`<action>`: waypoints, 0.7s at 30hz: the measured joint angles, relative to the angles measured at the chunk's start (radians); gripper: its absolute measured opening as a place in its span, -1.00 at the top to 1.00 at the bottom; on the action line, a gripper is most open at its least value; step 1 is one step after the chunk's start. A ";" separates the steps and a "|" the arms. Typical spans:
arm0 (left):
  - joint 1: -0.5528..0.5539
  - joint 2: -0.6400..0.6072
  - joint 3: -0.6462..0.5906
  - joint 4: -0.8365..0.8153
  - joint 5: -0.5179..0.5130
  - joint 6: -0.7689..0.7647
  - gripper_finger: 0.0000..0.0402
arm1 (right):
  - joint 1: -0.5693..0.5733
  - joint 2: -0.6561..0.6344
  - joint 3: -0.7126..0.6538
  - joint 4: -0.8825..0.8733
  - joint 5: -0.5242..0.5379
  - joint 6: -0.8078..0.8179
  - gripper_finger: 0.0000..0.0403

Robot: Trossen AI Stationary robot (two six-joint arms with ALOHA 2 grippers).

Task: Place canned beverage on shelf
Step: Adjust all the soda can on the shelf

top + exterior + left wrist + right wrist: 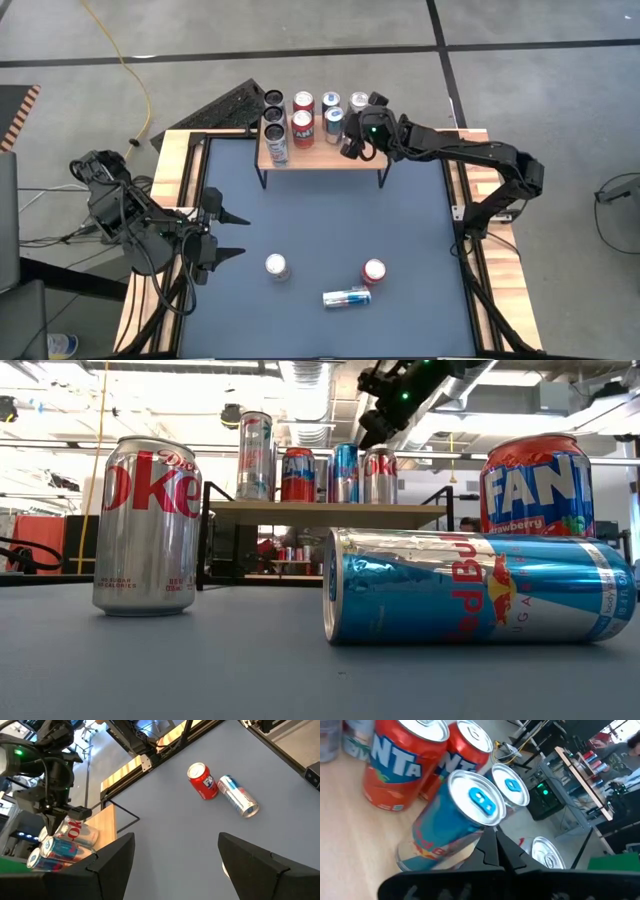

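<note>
Three cans remain on the dark blue surface (330, 215): an upright silver Diet Coke can (276, 266), an upright red Fanta can (374, 271) and a blue-and-silver Red Bull can (347, 297) lying on its side, long axis running left to right. The left gripper (232, 233), jaws wide and empty, hovers just left of the silver can and is judged nearer. The right gripper (351, 149), jaws shut and holding nothing, hangs over the light-wood shelf (322, 156), beside the shelved cans.
</note>
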 joint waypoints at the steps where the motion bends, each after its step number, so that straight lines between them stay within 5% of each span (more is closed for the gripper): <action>1: 0.000 0.000 0.000 0.000 0.000 0.000 -0.37 | -0.001 0.000 0.000 0.000 -0.009 0.002 1.00; 21: 0.000 0.000 0.000 0.001 0.000 -0.011 -0.37 | -0.007 0.013 0.000 0.004 -0.081 0.016 1.00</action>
